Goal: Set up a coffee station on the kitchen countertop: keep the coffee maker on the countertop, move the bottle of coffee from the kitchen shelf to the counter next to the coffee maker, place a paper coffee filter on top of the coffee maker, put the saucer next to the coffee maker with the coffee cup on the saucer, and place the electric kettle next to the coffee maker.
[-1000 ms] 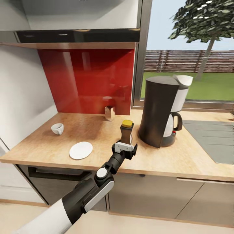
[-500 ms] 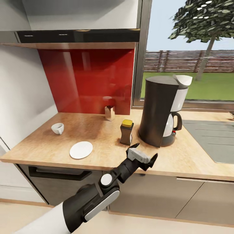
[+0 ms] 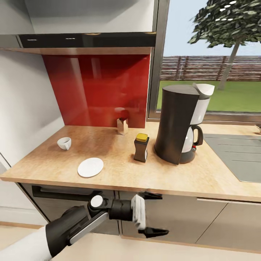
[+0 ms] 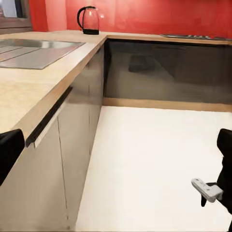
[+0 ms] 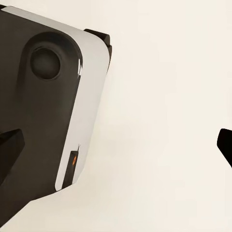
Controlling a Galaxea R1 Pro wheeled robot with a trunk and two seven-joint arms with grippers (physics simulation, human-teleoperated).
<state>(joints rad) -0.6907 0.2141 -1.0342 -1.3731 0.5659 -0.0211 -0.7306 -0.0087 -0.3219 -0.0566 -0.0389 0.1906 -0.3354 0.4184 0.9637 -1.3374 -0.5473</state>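
1. Left gripper point(image 3: 155, 214) below the countertop point(image 3: 203, 177) edge, in front of the cabinet fronts; fingers spread wide apart, nothing between them.
2. Bottle of coffee point(image 3: 141, 148) upright on the countertop, yellow cap on top, just beside the coffee maker point(image 3: 180, 123) on its left, free of any grasp.
3. Saucer point(image 3: 90, 167) flat near the front edge, well left of the bottle; bare.
4. Coffee cup point(image 3: 64, 143) farther back and left of the saucer, apart from it, standing upright.
5. Small brown packet point(image 3: 122, 126) standing against the red backsplash point(image 3: 96, 87).
6. Electric kettle point(image 4: 89, 21) in left wrist view, on a far counter by the red wall.
7. Right gripper: fingertips point(image 5: 9, 145) at opposite frame edges, spread, empty.
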